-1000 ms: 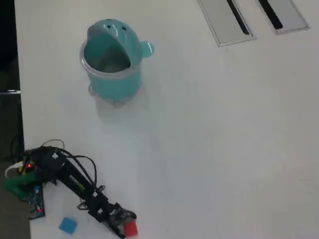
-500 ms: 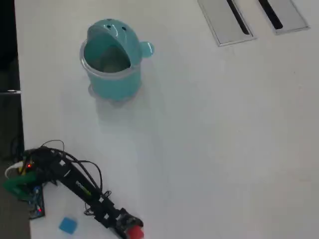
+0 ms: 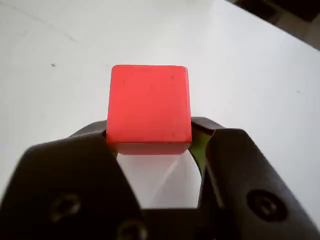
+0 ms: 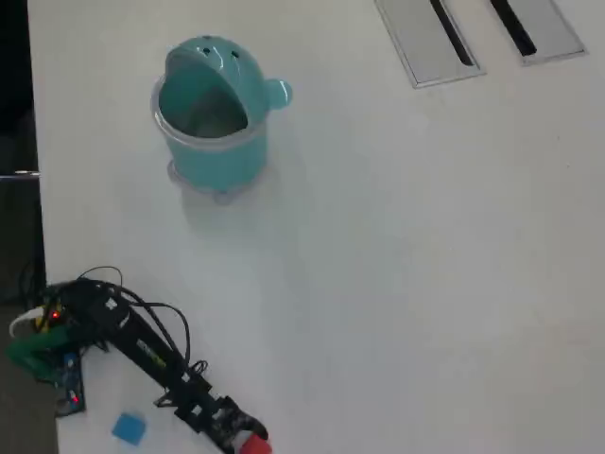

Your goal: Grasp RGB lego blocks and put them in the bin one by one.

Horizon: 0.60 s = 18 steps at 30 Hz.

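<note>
Your gripper [image 3: 148, 142] is pinching the red block [image 3: 149, 105] by its sides. In the overhead view, the bin [image 4: 210, 118] lies well apart, straight up-frame from the gripper [image 4: 248, 444], mouth open.

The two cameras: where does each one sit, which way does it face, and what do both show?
Wrist view: sits on the arm just behind the gripper, facing forward and down over the white table; both dark jaws show, with the red block between them.
Overhead view: fixed above, looking straight down on the table; the whole arm shows at lower left, with the bin and blue block.
Shared: the red block, the gripper, the table.
</note>
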Motion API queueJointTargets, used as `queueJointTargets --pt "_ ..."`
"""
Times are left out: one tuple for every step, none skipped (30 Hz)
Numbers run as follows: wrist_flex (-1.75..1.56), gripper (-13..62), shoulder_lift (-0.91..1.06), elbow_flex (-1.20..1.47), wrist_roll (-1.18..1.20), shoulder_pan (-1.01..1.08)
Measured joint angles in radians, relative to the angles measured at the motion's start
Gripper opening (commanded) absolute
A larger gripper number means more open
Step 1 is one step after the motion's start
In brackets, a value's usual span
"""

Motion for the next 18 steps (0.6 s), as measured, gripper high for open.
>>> queueJointTargets --pt "0.000 14.3 0.021 0.005 0.009 0.000" --pt "0.000 14.3 0.040 0.011 0.018 0.000" --pt "0.006 14.4 0.063 0.023 0.028 0.000" --pt "0.020 14.4 0.089 0.034 0.035 0.000" --pt "0.026 14.4 0.112 0.046 0.043 0.000" --pt "0.028 14.4 0.132 0.052 0.051 -0.002" --pt "0.028 14.5 0.152 0.064 0.057 -0.003" --pt "0.028 14.5 0.173 0.080 0.064 -0.005" --pt "0.028 14.5 0.195 0.091 0.071 -0.008" --pt "0.031 14.6 0.216 0.104 0.078 -0.011" --pt "0.032 14.6 0.241 0.124 0.083 -0.014" --pt "0.034 14.6 0.264 0.143 0.084 -0.017" --pt "0.034 14.6 0.287 0.155 0.084 -0.020" --pt "0.034 14.7 0.314 0.175 0.084 -0.025" --pt "0.035 14.7 0.341 0.189 0.084 -0.029" --pt "0.043 14.7 0.368 0.204 0.089 -0.037" --pt "0.064 14.7 0.397 0.213 0.100 -0.044" --pt "0.089 14.7 0.428 0.221 0.110 -0.052"
